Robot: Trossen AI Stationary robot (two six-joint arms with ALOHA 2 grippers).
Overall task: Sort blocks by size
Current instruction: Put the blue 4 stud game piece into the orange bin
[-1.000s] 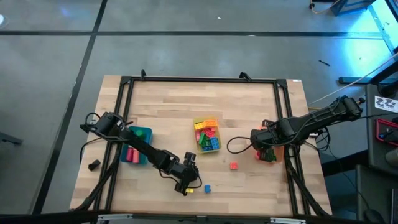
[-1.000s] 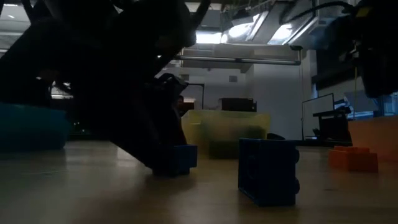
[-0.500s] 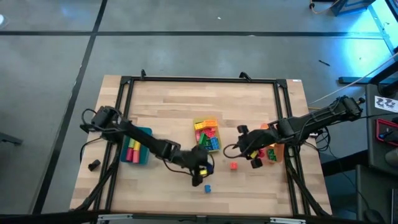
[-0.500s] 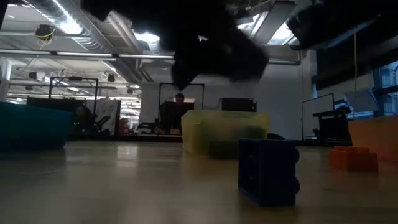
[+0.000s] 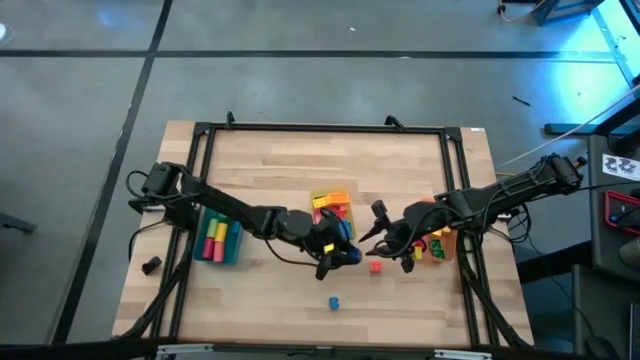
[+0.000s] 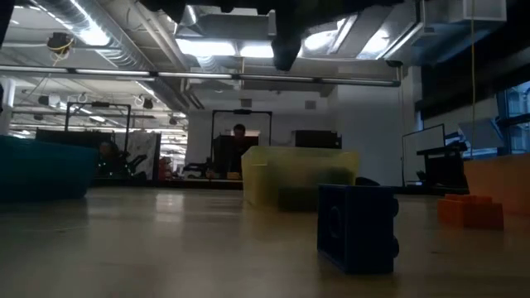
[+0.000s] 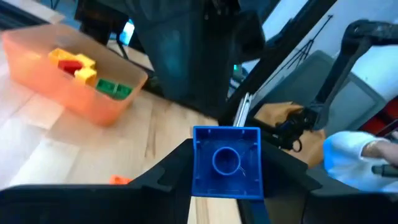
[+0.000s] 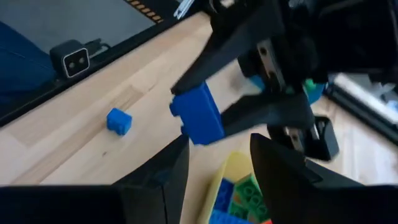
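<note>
**Blue brick lifted and carried to the yellow bin**

I have the blue brick (image 7: pixel 226 161) pinched between the left gripper (image 5: pixel 340 252) fingers, off the table now, moved from the front edge to just beside the yellow bin (image 5: pixel 318 200). A tiny blue cube (image 5: pixel 333 301) stays behind. The right gripper (image 5: pixel 388 238) hovers near, part open and empty, over the red block (image 5: pixel 375 266)

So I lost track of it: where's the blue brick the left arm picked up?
The blue plastic brick is clamped in the left gripper, beside the yellow bin at mid-table in the high view.
</note>
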